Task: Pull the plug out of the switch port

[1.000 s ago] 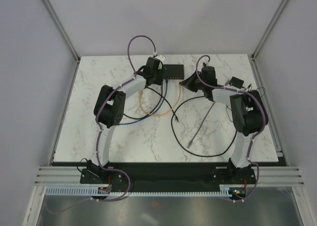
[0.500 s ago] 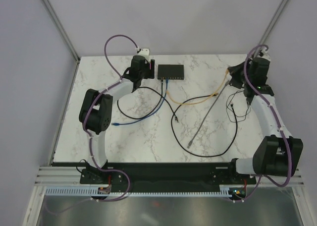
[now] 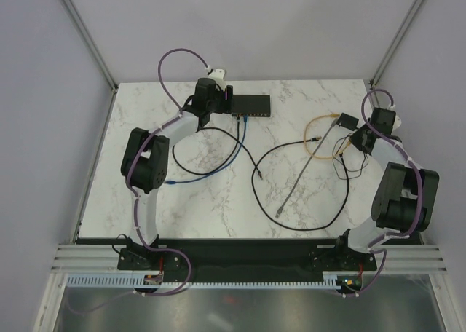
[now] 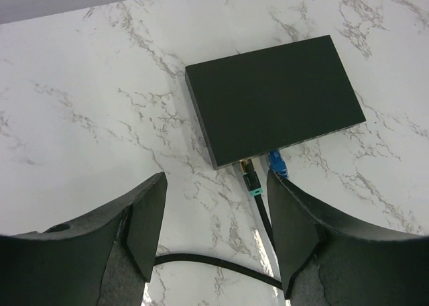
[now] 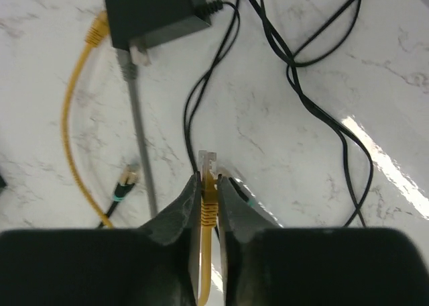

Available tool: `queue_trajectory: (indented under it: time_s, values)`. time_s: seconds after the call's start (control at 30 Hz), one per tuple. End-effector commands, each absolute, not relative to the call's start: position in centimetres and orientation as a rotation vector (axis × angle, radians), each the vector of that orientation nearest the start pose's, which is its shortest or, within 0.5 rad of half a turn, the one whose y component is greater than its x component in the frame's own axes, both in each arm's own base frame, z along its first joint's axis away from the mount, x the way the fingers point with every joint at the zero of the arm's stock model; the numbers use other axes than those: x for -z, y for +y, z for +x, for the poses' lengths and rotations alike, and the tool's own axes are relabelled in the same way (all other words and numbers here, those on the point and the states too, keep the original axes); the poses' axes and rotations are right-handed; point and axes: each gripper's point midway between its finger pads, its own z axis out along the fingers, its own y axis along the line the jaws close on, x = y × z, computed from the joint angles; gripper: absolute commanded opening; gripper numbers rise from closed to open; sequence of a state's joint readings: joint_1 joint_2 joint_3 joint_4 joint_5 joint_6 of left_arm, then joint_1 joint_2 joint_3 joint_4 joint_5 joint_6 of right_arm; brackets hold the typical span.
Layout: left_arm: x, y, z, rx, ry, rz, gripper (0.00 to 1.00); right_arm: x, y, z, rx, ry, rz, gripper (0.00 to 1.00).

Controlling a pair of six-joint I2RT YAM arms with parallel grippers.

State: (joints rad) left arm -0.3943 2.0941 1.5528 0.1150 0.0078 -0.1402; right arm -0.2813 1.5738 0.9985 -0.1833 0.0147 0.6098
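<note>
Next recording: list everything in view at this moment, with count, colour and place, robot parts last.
table: one, white marble
switch: one, black, far middle
black cables: two, one loose right of centre, one plugged into switch's near side
blue cable: one, plugged beside it
yellow cable: one, unplugged, right side
grey cable: one, loose, right of centre
power adapter: one, black, far right
left gripper: one, black, open, above table by switch
right gripper: one, black, shut on yellow cable

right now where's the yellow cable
Right side, wrist view: the yellow cable has one end pinched in the right claw, the other beside the black adapter.
</note>
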Motion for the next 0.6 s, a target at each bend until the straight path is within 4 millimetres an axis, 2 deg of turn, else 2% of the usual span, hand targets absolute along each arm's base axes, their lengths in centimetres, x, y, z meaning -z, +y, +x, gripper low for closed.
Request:
queue_trajectory:
  time_s: [0.0,0.03,0.07,0.1,0.13,0.17,0.23,0.3,0.33,0.37,0.43,0.47,0.53,0.57]
  values:
    - [-13.6,-25.5,56.3,0.435,1.980,0.284,0.69,-9.8,-9.9,41.3,-0.081,2.097,0.939,0.24]
    - [-13.5,-25.8,56.3,0.442,1.986,0.291,0.68,-10.5,-10.7,41.7,-0.009,2.076,0.933,0.33]
    - [-13.3,-25.9,56.3,0.446,1.999,0.294,0.68,-10.6,-9.9,41.7,0.025,2.102,0.906,0.53]
    - [-13.2,-26.0,56.5,0.448,2.000,0.296,0.68,-11.1,-9.9,41.9,0.067,2.102,0.878,0.63]
    - [-13.2,-26.1,56.5,0.454,2.002,0.297,0.68,-12.3,-9.9,42.7,0.102,2.074,0.861,0.68]
    - [-13.2,-26.2,56.5,0.456,2.004,0.300,0.68,-12.8,-8.4,43.3,0.104,2.082,0.813,0.68]
    - [-13.2,-26.1,56.5,0.450,2.003,0.299,0.68,-14.9,-7.2,45.0,0.143,2.046,0.764,0.68]
    - [-13.2,-26.0,56.6,0.444,2.003,0.298,0.68,-16.1,-2.6,46.9,0.086,2.048,0.647,0.70]
    - [-13.0,-26.1,56.6,0.445,2.007,0.300,0.68,-17.0,0.1,48.8,-0.019,2.038,0.580,0.72]
    - [-13.2,-26.0,56.8,0.443,2.003,0.297,0.67,-17.3,3.1,49.7,-0.104,2.043,0.522,0.73]
    - [-13.1,-26.2,56.7,0.446,2.010,0.304,0.67,-17.2,7.1,51.9,-0.263,2.057,0.469,0.72]
    - [-13.1,-26.3,56.9,0.445,2.007,0.309,0.67,-17.6,10.9,52.7,-0.432,2.050,0.426,0.71]
    - [-12.7,-26.5,56.9,0.434,2.016,0.337,0.65,-17.0,15.0,54.3,-0.619,2.017,0.370,0.70]
    - [-12.9,-26.7,57.1,0.428,2.010,0.350,0.64,-16.9,17.7,54.1,-0.745,2.021,0.366,0.69]
